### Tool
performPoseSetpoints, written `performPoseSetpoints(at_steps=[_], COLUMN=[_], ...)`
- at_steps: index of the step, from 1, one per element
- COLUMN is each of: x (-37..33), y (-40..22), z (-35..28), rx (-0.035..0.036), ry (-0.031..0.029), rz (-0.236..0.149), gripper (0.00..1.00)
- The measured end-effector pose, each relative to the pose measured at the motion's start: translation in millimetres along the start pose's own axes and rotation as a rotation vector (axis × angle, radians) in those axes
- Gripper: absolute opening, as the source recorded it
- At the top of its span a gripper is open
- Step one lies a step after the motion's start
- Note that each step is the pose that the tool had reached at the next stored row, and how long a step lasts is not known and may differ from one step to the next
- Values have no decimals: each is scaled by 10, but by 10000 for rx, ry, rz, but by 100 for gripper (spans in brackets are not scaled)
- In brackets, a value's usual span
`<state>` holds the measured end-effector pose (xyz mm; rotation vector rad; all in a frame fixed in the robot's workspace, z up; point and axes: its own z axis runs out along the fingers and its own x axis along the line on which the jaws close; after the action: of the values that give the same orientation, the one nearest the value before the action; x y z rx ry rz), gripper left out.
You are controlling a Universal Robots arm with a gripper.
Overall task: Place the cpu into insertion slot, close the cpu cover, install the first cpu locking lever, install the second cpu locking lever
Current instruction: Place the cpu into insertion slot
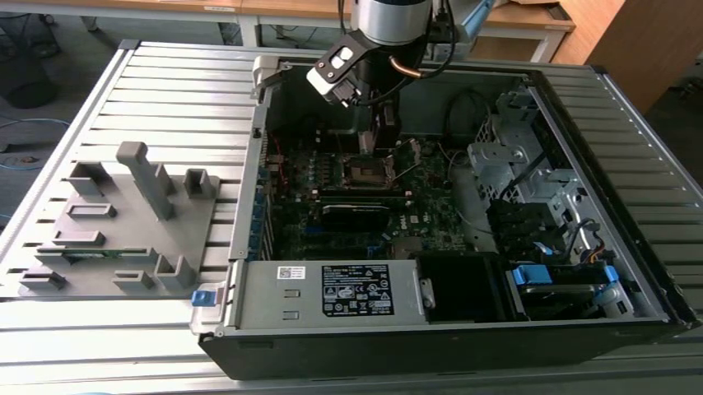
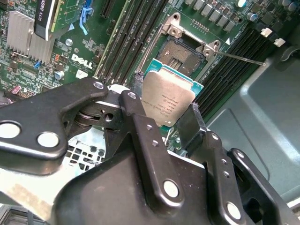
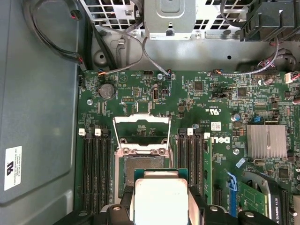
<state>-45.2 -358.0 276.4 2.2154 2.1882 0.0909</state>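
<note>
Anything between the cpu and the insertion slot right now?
Nothing. In the second wrist view the gripped cpu hangs over the uncovered insertion slot, with only air between them.

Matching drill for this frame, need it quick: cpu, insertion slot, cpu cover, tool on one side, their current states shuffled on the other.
1. cpu
2. insertion slot
3. cpu cover
4. tool

A. swung open
B. shut on the cpu
C. empty, dark centre showing
D. gripped, not yet seated

Pairs: 1-D, 2-C, 3-A, 4-B
</note>
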Motion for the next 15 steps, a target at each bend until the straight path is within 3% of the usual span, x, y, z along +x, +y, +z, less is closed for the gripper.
performPoseSetpoints(at_steps=[7,15], x=[25,28], y=[-41,-54], z=[19,146], rx=[-4,-6], ry=[6,4], rz=[1,0], gripper=[54,54])
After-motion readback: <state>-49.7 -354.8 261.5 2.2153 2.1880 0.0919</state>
